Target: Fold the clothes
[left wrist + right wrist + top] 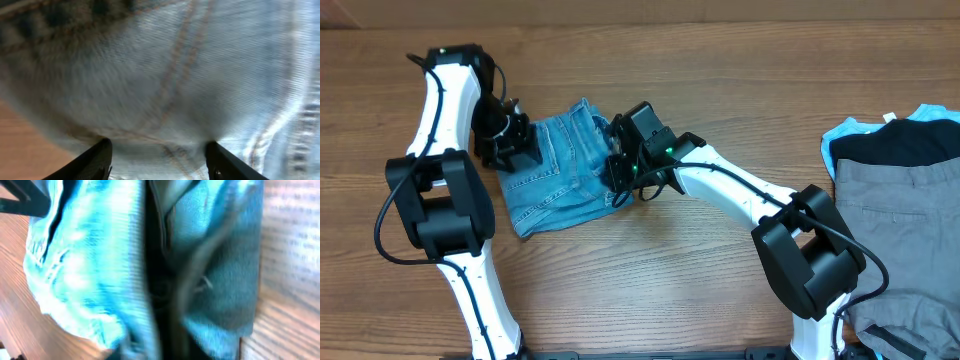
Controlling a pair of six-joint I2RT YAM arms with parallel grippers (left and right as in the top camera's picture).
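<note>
The light blue jeans (560, 172) lie folded into a small bundle on the wooden table, left of centre. My left gripper (512, 148) is at the bundle's left edge. In the left wrist view its fingers (157, 159) are spread wide, with denim and orange seam stitching (175, 75) filling the space between them. My right gripper (620, 172) is at the bundle's right edge. The right wrist view is blurred, and denim folds (100, 265) hang on both sides of a dark central strip where the fingers (170, 345) are closing on the cloth.
At the right edge of the table lie grey trousers (905, 235) and a black garment (910, 145) over pale turquoise cloth (840, 135). The right arm reaches from the lower right across the table's middle.
</note>
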